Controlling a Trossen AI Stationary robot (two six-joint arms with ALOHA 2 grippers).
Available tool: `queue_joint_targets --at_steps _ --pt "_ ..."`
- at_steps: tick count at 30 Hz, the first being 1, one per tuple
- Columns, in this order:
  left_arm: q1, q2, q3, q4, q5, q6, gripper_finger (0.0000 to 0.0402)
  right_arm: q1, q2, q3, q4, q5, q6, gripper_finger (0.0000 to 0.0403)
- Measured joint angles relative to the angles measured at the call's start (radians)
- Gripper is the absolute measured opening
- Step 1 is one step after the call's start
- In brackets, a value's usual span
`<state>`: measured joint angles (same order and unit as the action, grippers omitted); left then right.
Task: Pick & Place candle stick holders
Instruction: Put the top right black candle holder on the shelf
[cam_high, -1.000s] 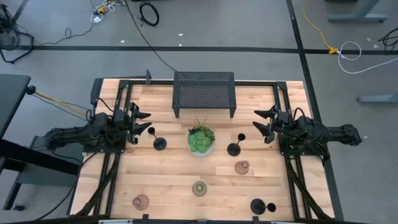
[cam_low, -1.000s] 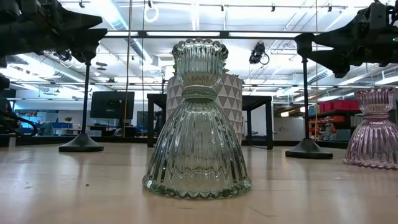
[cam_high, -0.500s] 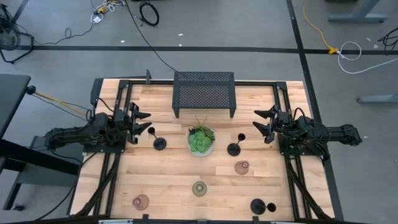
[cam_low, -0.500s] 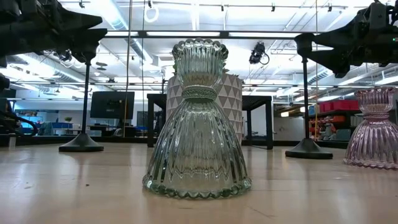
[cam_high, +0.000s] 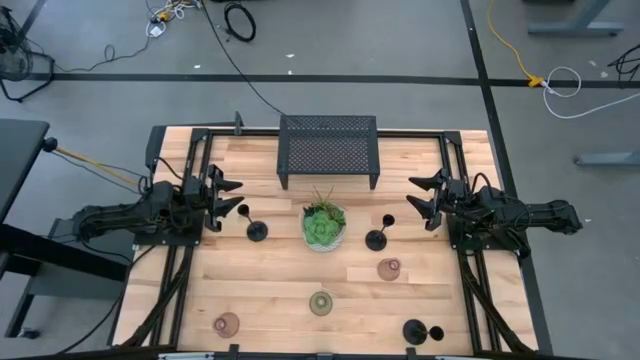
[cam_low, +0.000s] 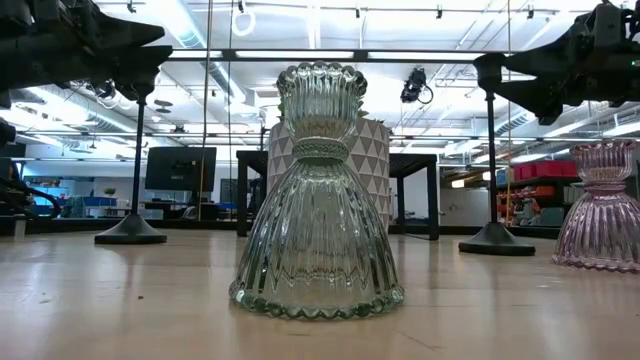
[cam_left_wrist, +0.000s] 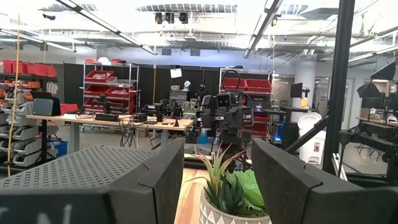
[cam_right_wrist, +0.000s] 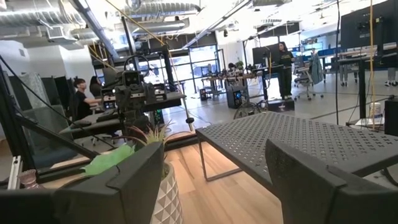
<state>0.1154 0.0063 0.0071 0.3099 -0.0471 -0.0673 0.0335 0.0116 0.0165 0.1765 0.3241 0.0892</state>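
Note:
Two slim black holders stand on their round bases on either side of the plant: one to the left (cam_high: 257, 231) (cam_low: 132, 232) and one to the right (cam_high: 376, 240) (cam_low: 497, 240). A third black holder (cam_high: 413, 331) is near the table's near right edge. A greenish glass cup (cam_high: 320, 303) (cam_low: 318, 190) and two pink glass cups (cam_high: 389, 268) (cam_high: 227, 324) stand on their wide ends toward the near side. My left gripper (cam_high: 228, 198) (cam_left_wrist: 217, 180) is open and empty at the table's left. My right gripper (cam_high: 425, 200) (cam_right_wrist: 214, 180) is open and empty at the table's right.
A green plant in a patterned bowl (cam_high: 324, 226) (cam_left_wrist: 233, 193) stands at the table's middle. A black mesh rack (cam_high: 328, 150) (cam_right_wrist: 292, 146) stands at the far edge. Black rails (cam_high: 190, 250) run along both table sides. Bare wood lies between the cups.

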Motion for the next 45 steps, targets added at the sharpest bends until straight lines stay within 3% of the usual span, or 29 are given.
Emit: queue_joint_targets --at_steps 13,21,23,26,30,38,45 --pt "0.000 0.000 0.000 0.001 -0.042 0.002 0.0190 0.000 0.000 0.000 0.098 0.007 0.030 0.0281" --pt "0.000 0.000 0.000 0.000 -0.080 0.002 0.0190 0.000 0.000 0.000 0.172 -0.047 0.052 0.0281" --pt "0.000 0.000 0.000 0.000 -0.087 0.002 0.0190 0.000 0.003 0.013 0.193 -0.101 0.101 0.0281" --pt "0.000 0.000 0.000 0.000 -0.118 0.004 0.0190 0.001 0.030 0.070 0.059 -0.210 0.164 0.0281" --pt "0.000 0.000 0.000 0.000 -0.164 0.004 0.0190 0.001 0.099 0.124 -0.147 -0.207 0.192 0.0281" --pt "0.000 0.000 0.000 -0.002 -0.167 0.002 0.0190 0.001 0.254 0.131 -0.144 -0.207 0.224 0.0281" --pt "0.000 0.000 0.000 -0.002 -0.169 0.003 0.0190 0.027 0.360 0.130 -0.128 -0.287 0.290 0.0281"
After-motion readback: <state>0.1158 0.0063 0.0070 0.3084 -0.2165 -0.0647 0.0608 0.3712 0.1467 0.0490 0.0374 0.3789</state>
